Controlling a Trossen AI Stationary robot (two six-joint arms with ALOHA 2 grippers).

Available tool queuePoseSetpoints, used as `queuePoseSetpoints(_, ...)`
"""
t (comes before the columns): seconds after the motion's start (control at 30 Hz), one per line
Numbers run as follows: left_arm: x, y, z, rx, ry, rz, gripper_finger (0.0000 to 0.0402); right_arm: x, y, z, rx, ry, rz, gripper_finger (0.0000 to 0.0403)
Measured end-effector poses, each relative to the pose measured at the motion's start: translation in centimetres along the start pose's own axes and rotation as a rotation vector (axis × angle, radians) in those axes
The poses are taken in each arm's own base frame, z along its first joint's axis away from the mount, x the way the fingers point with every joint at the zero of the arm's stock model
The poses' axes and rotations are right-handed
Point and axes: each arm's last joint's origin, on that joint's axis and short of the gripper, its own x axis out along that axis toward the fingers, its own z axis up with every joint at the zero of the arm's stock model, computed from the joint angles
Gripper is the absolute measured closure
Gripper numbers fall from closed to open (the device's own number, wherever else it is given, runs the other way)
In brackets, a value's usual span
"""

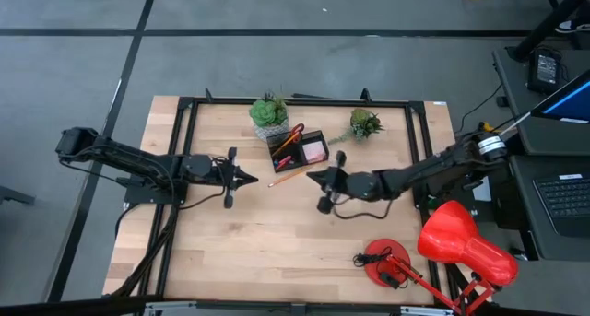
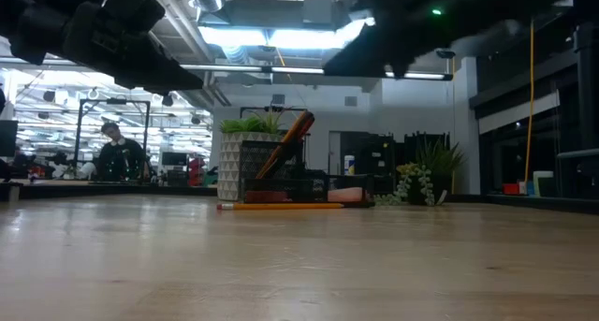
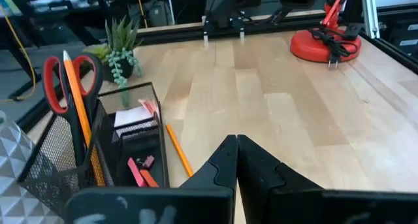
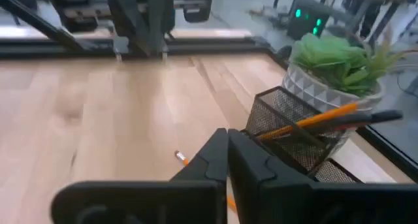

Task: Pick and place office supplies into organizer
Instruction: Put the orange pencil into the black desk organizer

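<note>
The counter (image 1: 277,251) is pale blond wood with plank seams, framed in black. The organizer (image 3: 124,155) is black wire mesh. In it stand red-handled scissors (image 3: 68,83) and an orange pencil (image 3: 77,96); a pink sticky-note pad (image 1: 314,151) lies inside. Another orange pencil (image 3: 177,149) lies on the wood. The desk lamp (image 1: 461,238) is bright red. One green plant (image 4: 333,57) sits in a white, grey-faceted pot (image 4: 313,87).
</note>
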Motion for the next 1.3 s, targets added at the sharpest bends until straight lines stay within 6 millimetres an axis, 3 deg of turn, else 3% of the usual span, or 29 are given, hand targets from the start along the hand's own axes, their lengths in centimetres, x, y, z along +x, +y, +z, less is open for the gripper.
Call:
queuePoseSetpoints(0.17, 0.2, 0.0, 0.1, 0.006, 0.003, 0.0, 0.0399, -2.3, -0.3, -2.2, -0.012, -0.095, 0.042, 0.0397)
queuePoseSetpoints(0.33, 1.4, -0.2, 1.5, -0.006, 0.097, -0.013, 0.04, -3.6, -1.2, -1.9, -0.061, -0.189, 0.22, 0.0397)
queuePoseSetpoints(0.53, 4.0, -0.5, 3.1, 0.044, 0.209, -0.008, 0.04, -4.8, -4.0, -1.4, -0.027, -0.241, 0.438, 0.0396)
queuePoseSetpoints(0.77, 6.6, -0.8, 4.2, -0.062, 0.283, 0.021, 0.0398, -6.5, -6.0, -2.6, -0.039, -0.264, 0.404, 0.0396)
queuePoseSetpoints(1.0, 9.5, -1.3, 4.8, -0.082, 0.519, 0.079, 0.0392, -7.0, -6.2, -3.1, -0.005, -0.261, 0.411, 0.0396)
queuePoseSetpoints(1.3, 13.3, -2.2, 4.5, -0.045, 0.683, 0.081, 0.0337, -6.9, -6.2, -3.3, 0.023, -0.235, 0.415, 0.0396)
